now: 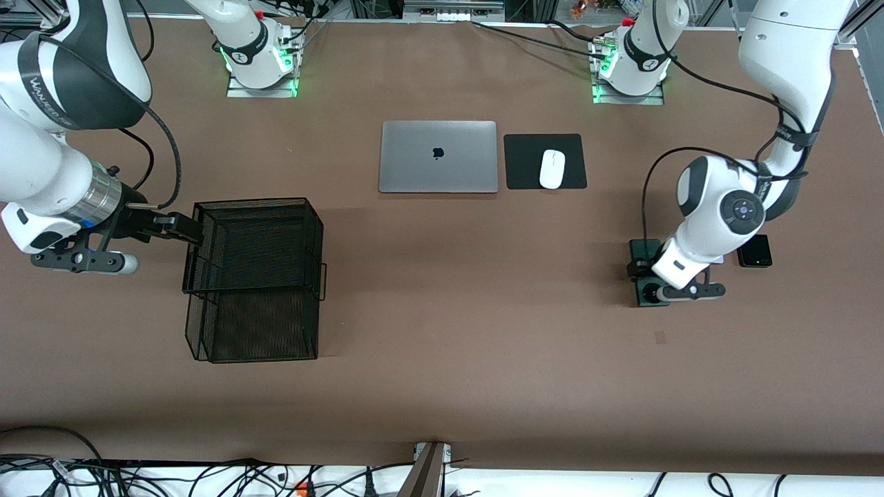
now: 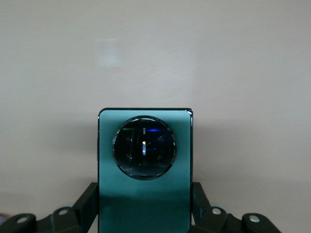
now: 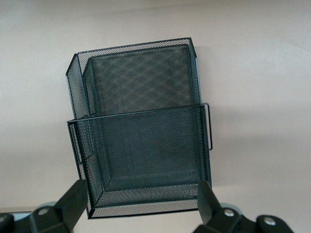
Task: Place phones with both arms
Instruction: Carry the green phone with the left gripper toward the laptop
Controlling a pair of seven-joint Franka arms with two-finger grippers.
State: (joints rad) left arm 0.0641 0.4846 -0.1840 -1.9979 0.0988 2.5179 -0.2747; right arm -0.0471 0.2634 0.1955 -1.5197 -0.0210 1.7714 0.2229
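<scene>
Brown matting covers the whole table, and I work it with two arms. Near the center, toward twelve o'clock, lie a closed silver laptop and a white mouse on a black mouse pad; neither belongs to my job.

My left gripper is a little above the table at about three o'clock, toward my left arm's end. In the left wrist view its fingers stand on either side of the dark green phone, the one with the round camera ring, flanking its long edges; they look close against it, but I cannot tell whether they are actually pinching it yet. The small black phone lies on the table just beside that gripper. A pale sliver shows between them under my forearm; I judge it may be the lilac-white phone, mostly hidden.

My right gripper is at nine o'clock, high above the black mesh basket. In the right wrist view its open fingers hang well above the basket and only look to frame it.

As I read it, the basket holds no phone, so nothing is placed yet: all three phones remain to be moved, the green one first.
</scene>
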